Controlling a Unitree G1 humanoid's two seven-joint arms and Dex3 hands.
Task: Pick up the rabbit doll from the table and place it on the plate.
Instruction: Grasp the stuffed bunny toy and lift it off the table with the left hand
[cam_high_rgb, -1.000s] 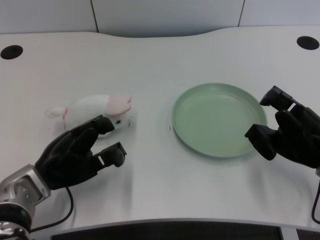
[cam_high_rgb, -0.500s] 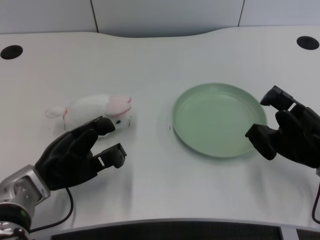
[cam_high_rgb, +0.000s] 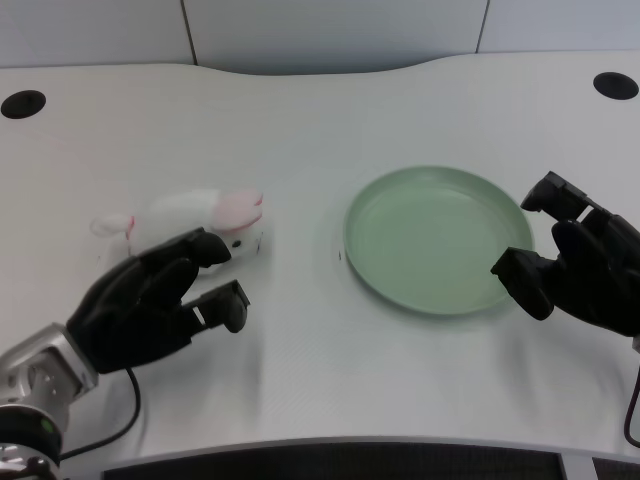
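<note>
Slightly higher and farther left than 0.5 s ago, the left hand (cam_high_rgb: 150, 305) has crept toward the rabbit doll (cam_high_rgb: 195, 220), while the doll and the plate (cam_high_rgb: 437, 240) lie where they were. That hand is nearly closed and holds nothing: its upper fingers (cam_high_rgb: 200, 248) reach up to the doll's near edge, and from this angle I cannot tell whether they touch it or only overlap it; the lower finger sits apart from them, below, over bare table (cam_high_rgb: 320, 120).

White with pink ears, the rabbit doll lies on its side on the table, left of the plate and well apart from it, its ears pointing toward the plate.

Round, shallow and pale green, the plate sits right of centre, and only its own glossy inside shows within the rim.

At the far right the right hand (cam_high_rgb: 580, 265) hangs with fingers curled, just beside the plate's right rim, holding nothing visible.

2 dark round holes (cam_high_rgb: 22, 103) mark the table's far corners.
</note>
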